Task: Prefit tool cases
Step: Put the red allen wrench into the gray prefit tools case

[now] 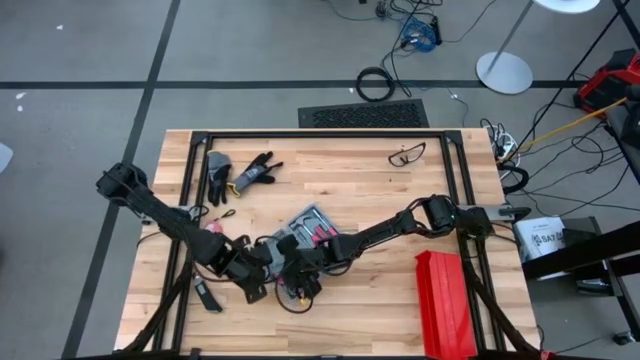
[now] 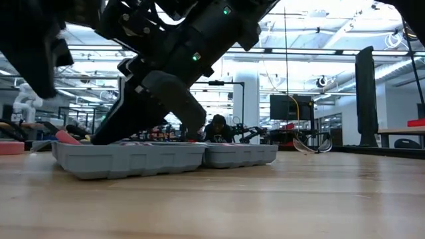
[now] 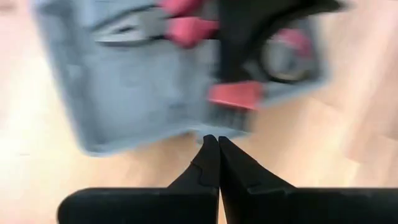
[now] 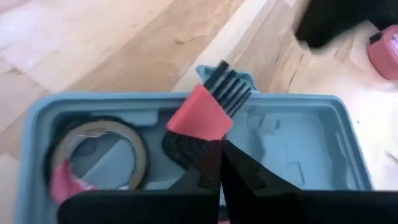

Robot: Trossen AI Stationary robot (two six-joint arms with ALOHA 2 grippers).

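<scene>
Hovering both arms over the open tool case (image 1: 305, 232), I keep my work near the front middle of the table (image 1: 380, 190), with the case as my anchor. Left of the case, my left gripper (image 3: 217, 142) is pinched fully closed on nothing, its tips just off the case's near edge; I judge it is moving quickly above the table, not carrying. The case lies flat and splayed, both halves resting on the wood, which is why tools can be dropped into the moulded slots from above. Its plastic is blue-grey, smooth, with rounded corners and shallow shaped recesses. Inside I see pliers (image 3: 134, 28) with red grips, a tape roll (image 4: 99, 155) in a round pocket, and a red-holdered set of dark hex keys (image 4: 211, 106). Over the case, my right gripper (image 4: 217, 163) is clamped tight too, tips touching the hex key set, seemingly pressing it toward its slot. Right of the case, well apart, lies the long red ribbed box (image 1: 445, 300). Behind the case, gloves (image 1: 240, 172) and safety glasses (image 1: 406, 154) lie idle.
</scene>
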